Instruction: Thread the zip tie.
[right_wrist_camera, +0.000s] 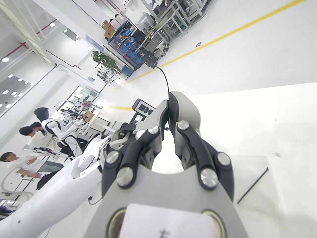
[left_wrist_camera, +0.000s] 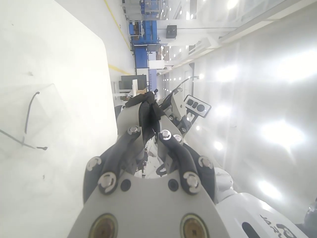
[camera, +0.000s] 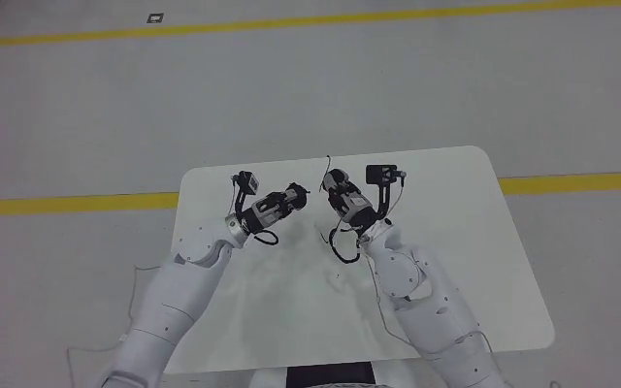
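Looking down from the top, we see both arms raised over the white worktop (camera: 456, 242), their tips turned toward each other near its far edge, close together but apart. Our right hand (camera: 330, 180) is pinched tight on the zip tie (camera: 328, 163). In the right wrist view the dark pads of that hand (right_wrist_camera: 169, 105) meet on the strap, and the zip tie (right_wrist_camera: 166, 80) rises free from the fingertips in a thin black curve. We cannot make out its far end against the room behind.

Our left hand (camera: 299, 194) is just beside the right one. In its own view the left hand (left_wrist_camera: 148, 100) has its pads pressed together. Something small and dark sits at their tip, but we cannot tell what it is or whether it is gripped.

On the worktop below the hands lies a clear bag (left_wrist_camera: 44, 120), flat and hard to see against the white. Two loose ties (left_wrist_camera: 27, 115) lie on or in it, one bent and one nearly straight, crossing near their ends. The right wrist view shows the bag (right_wrist_camera: 247, 164) with one straight tie (right_wrist_camera: 252, 185).

A black cable (camera: 335, 242) loops off the right wrist, and another (camera: 264, 236) hangs from the left. Beyond the worktop a yellow line (camera: 291, 19) crosses the pale floor (camera: 388, 87).
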Motion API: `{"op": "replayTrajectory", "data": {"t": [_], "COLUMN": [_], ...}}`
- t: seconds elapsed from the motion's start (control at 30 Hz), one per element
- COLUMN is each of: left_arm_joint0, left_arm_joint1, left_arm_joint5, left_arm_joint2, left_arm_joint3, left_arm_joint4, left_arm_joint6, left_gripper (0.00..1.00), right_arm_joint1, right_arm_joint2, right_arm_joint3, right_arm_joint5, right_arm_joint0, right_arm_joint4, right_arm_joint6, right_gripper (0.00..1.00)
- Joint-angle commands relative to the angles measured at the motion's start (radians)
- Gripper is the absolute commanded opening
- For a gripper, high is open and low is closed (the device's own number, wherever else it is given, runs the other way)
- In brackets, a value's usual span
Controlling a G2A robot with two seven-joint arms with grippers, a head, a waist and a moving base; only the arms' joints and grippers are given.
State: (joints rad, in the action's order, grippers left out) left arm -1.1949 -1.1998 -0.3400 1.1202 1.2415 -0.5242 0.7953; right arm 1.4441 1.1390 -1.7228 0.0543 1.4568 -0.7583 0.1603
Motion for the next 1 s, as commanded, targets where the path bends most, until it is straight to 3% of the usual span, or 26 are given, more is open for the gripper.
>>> {"op": "replayTrajectory", "data": {"t": [0.0,0.33,0.97], "left_arm_joint0": [0.0,0.0,0.0], "left_arm_joint1": [0.0,0.0,0.0], "left_arm_joint5": [0.0,0.0,0.0], "left_arm_joint2": [0.0,0.0,0.0], "left_arm_joint3": [0.0,0.0,0.0], "left_arm_joint4": [0.0,0.0,0.0], "left_arm_joint6": [0.0,0.0,0.0], "left_gripper": [0.0,0.0,0.0], "right_arm_joint1": [0.0,0.007,0.01], "right_arm_joint2": [-0.007,-0.055,-0.081], "right_arm_joint3": [0.0,0.025,0.05], "right_arm_joint5": [0.003,-0.03,-0.054], "right_arm_joint0": [0.001,-0.024,-0.045], "right_arm_joint4": [-0.011,-0.039,-0.048], "right_arm_joint6": [-0.003,-0.048,-0.064], "right_gripper": [0.0,0.0,0.0]}}
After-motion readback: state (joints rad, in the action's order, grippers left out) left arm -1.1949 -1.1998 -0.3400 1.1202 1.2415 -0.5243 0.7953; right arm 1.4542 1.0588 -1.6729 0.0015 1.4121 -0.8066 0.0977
